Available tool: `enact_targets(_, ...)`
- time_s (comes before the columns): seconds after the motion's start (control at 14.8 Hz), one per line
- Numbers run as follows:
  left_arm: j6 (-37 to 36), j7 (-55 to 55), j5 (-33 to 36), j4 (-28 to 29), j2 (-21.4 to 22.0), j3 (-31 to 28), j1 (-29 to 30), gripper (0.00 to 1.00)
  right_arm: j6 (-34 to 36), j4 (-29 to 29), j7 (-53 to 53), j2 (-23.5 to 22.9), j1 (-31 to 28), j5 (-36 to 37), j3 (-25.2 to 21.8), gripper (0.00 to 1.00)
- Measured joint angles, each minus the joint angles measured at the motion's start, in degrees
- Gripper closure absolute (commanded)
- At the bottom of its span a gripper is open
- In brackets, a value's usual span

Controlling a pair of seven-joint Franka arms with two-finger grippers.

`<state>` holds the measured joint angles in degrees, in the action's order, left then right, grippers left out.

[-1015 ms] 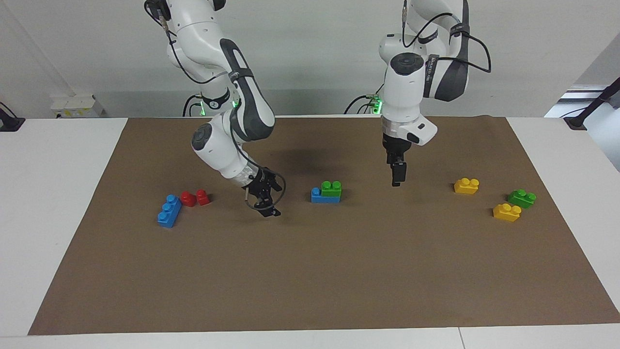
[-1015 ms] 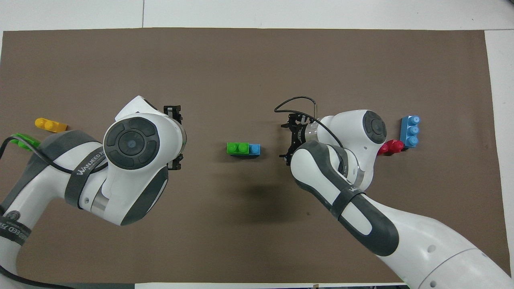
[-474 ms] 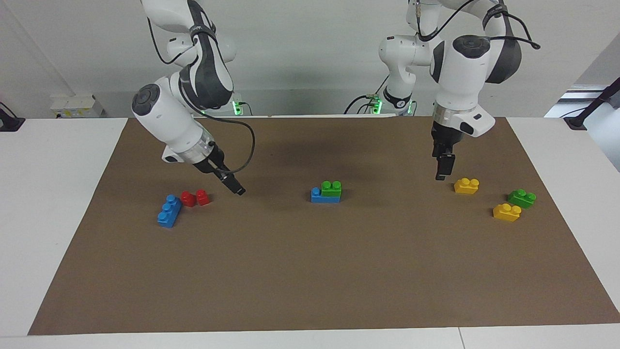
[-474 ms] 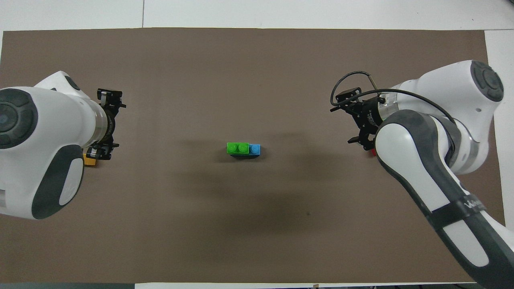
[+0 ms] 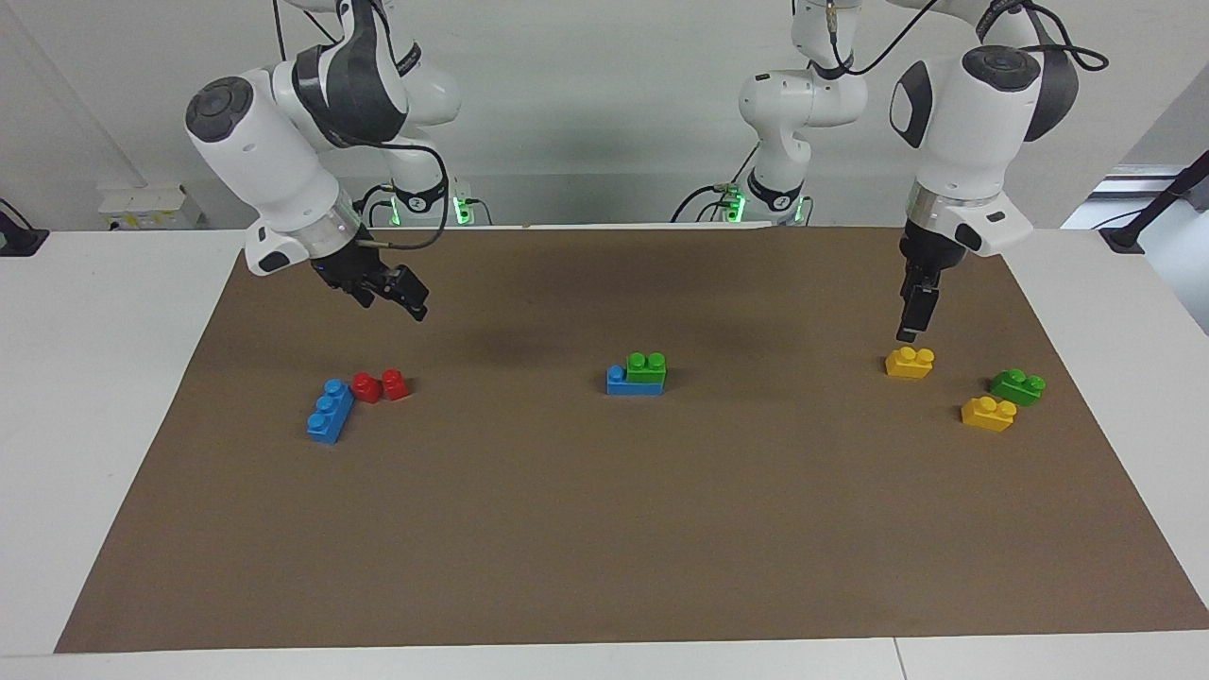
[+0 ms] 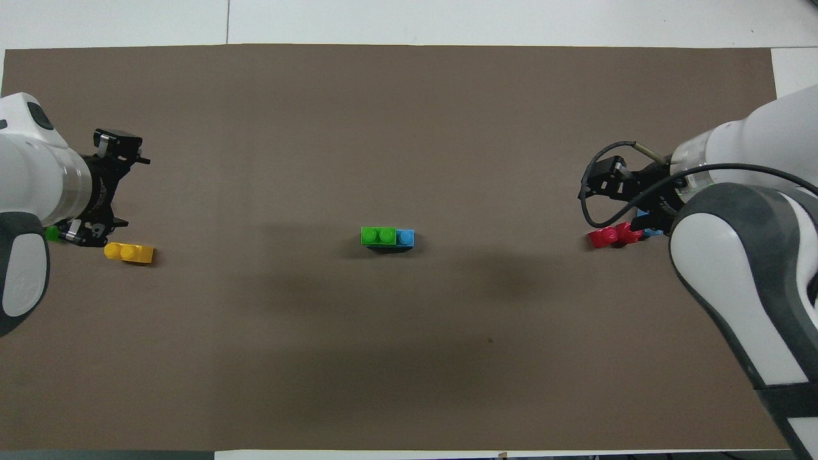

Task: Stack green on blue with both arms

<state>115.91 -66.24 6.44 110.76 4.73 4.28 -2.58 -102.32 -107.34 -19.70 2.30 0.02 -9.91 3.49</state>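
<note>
**Green sits on blue at mid-mat, both pincers up and empty**

The green brick [image 5: 647, 366] is seated on the blue brick [image 5: 633, 382] at the middle of the brown mat [image 5: 604, 529], covering two of its studs and leaving one bare toward the right arm's end. It lies well apart from both pincers, between them.

The left gripper [image 5: 912, 319] hangs in the air high above a yellow brick [image 5: 910, 362], holding nothing; how far its fingers stand apart I cannot tell. A second yellow brick [image 5: 988, 413] and a spare green brick [image 5: 1017, 385] lie near it.

The right gripper [image 5: 404, 295] is raised and tilted, empty, its opening unclear. Below it sit two red bricks [image 5: 382, 385] and another blue brick [image 5: 330, 411].
</note>
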Motion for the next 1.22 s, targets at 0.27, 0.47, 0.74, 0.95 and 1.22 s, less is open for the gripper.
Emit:
enact_targets(0.27, -1.6, 16.3, 0.0, -0.3, 0.0, -0.1, 1.1, 0.0, 3.0, 1.3, 13.0, 2.0, -1.3, 5.3, 0.0, 0.0)
enact_targets(0.47, -2.1, 27.1, -0.1, -0.5, 0.0, -0.1, 1.5, 0.0, 5.1, 4.3, 17.5, 1.9, -2.1, 9.0, 0.0, 0.0)
enact_targets(0.74, -5.2, 39.9, -0.7, -2.6, -0.1, 0.0, 1.5, 0.0, 7.6, 7.5, 18.7, 1.6, -2.2, 9.9, 0.0, 0.0)
enact_targets(0.95, -9.3, 47.3, -1.7, -5.2, -0.3, -0.4, 1.5, 0.0, 7.9, 7.7, 18.7, 1.5, -2.2, 11.1, 0.1, 0.0)
enact_targets(1.22, -16.7, 53.0, -1.9, -8.9, -0.4, -0.5, 1.5, 0.0, 7.9, 7.7, 18.7, 1.3, -2.4, 11.4, 0.0, 0.0)
